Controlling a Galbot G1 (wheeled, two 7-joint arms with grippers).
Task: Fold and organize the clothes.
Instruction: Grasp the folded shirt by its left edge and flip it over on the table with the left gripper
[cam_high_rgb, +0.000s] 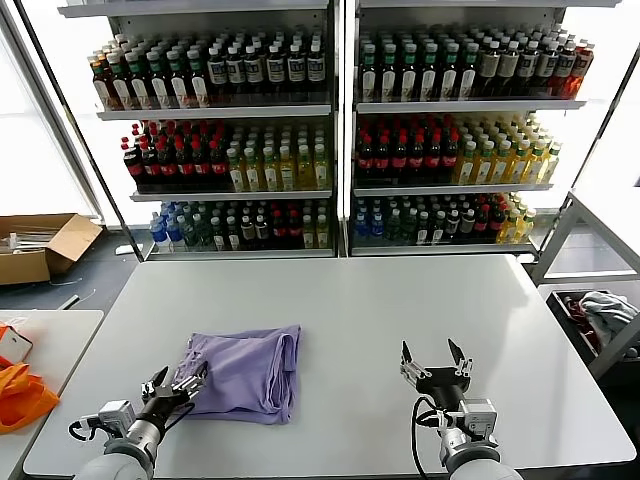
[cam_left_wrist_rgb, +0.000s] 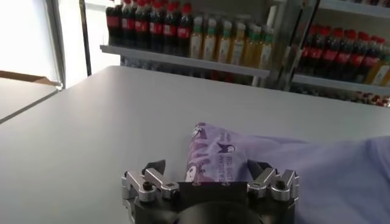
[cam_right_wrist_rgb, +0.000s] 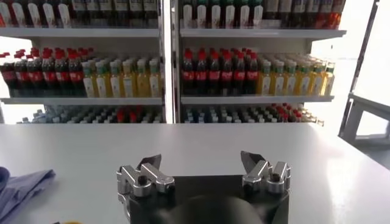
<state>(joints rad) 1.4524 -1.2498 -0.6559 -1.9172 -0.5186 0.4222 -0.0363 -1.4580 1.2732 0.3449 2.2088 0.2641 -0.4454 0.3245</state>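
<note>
Nearest the robot, at 7 o'clock on the white bench: left hand, fingers spread wide, tips at the near-left edge of the lavender T-shirt, gripping nothing. At 5 o'clock: right hand, fingers likewise spread and empty, poised over bare benchtop well apart from the shirt. Just ahead of the left hand: the shirt folded into a rough rectangle, lying flat on the bench's near-left part, a rolled edge with darker purple print turned up toward the left wrist camera. Seen from the right wrist: only a corner of the lavender cloth, off to the side of that open hand. Off the bench at 9 o'clock: bright orange fabric on a side table, an open cardboard box on the floor beyond. At 3 o'clock: a bin of grey-white garments. Farthest back, at 12 o'clock: shelves of bottled drinks spanning the rear.
</note>
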